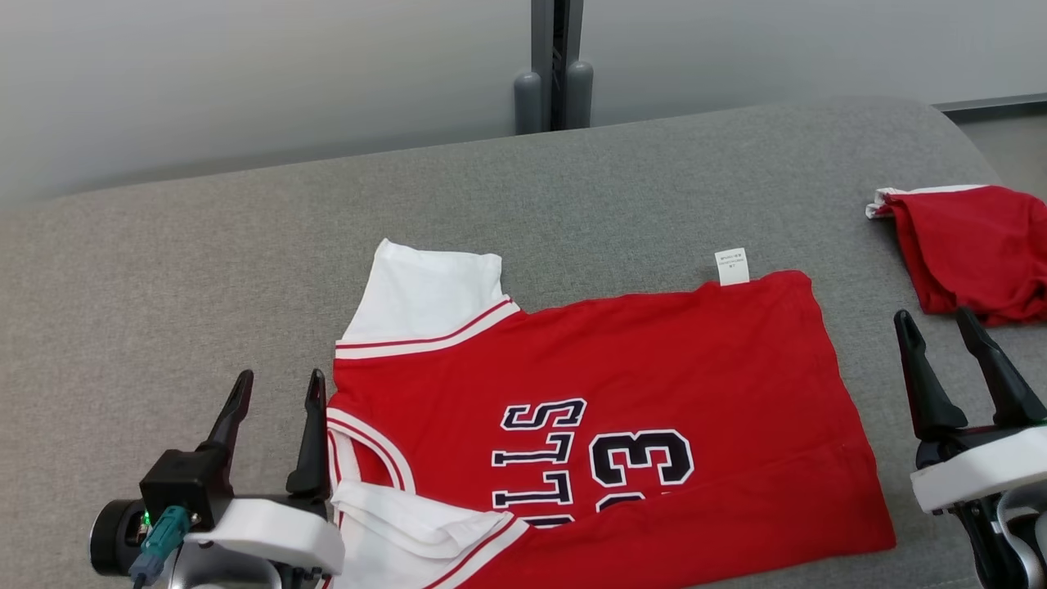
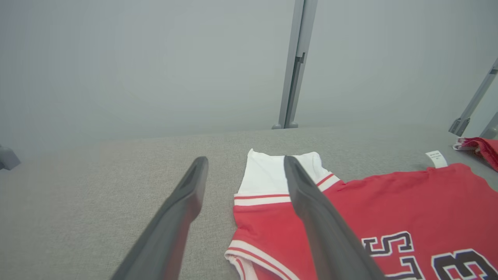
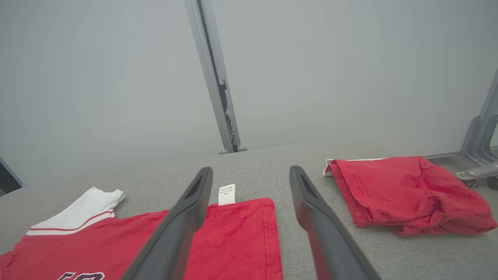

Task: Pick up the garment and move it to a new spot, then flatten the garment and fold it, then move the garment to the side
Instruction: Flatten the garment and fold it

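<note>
The garment (image 1: 654, 384) is a red jersey with white sleeves and dark lettering, spread sideways on the grey padded table (image 1: 204, 270). Its far sleeve (image 1: 429, 298) lies flat; the near sleeve (image 1: 409, 523) is rumpled over the body. A white care label (image 1: 731, 266) sticks out at the far hem. My left gripper (image 1: 278, 397) stands open just left of the collar end, holding nothing; in the left wrist view the left gripper (image 2: 245, 165) frames the garment (image 2: 389, 210). My right gripper (image 1: 936, 323) is open to the right of the hem; the right wrist view has the right gripper (image 3: 251, 175) above the garment (image 3: 233, 233).
A second red cloth (image 1: 977, 249) lies bunched at the table's right edge, just beyond my right gripper, also seen as the red cloth (image 3: 408, 194). A grey post (image 1: 554, 65) rises behind the table against a pale wall. Bare table surface stretches to the left and far side.
</note>
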Motion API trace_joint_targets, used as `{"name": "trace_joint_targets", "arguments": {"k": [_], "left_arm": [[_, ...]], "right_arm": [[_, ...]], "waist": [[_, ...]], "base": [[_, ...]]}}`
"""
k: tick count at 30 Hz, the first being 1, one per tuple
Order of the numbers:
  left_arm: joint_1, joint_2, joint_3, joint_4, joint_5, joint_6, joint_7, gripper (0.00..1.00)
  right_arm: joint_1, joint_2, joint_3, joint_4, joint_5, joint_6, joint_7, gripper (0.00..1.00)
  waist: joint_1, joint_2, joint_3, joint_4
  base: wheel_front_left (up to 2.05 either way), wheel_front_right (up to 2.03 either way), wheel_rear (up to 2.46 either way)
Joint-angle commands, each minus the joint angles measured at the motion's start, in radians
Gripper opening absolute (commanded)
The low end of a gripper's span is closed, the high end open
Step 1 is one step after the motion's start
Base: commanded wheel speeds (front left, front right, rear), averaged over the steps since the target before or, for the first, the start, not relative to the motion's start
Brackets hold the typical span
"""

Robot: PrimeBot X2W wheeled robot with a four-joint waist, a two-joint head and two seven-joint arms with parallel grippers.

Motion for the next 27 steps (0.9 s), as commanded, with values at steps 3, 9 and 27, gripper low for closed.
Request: {"name": "trace_joint_targets", "arguments": {"k": [3,9,27], "left_arm": [[-0.059,-0.027,0.001,0.052,0.001,-0.005,-0.045,1.0],[-0.166,-0.06,-0.008,0.193,0.012,-0.018,-0.092,1.0],[-0.625,-0.016,-0.034,0.68,0.098,-0.019,0.001,1.0]], "right_arm": [[-0.024,0.009,0.003,-0.012,-0.044,0.0,-0.039,1.0],[-0.048,0.058,0.002,-0.017,-0.084,0.0,-0.075,1.0],[-0.191,0.103,0.115,-0.058,-0.128,0.0,-0.091,1.0]], "waist": [[0.0,0.0,0.026,-0.015],[0.0,0.0,0.074,-0.041],[0.0,0.0,0.268,-0.199]], "base": [[0.0,0.0,0.0],[0.0,0.0,0.0],[0.0,0.0,0.0]]}}
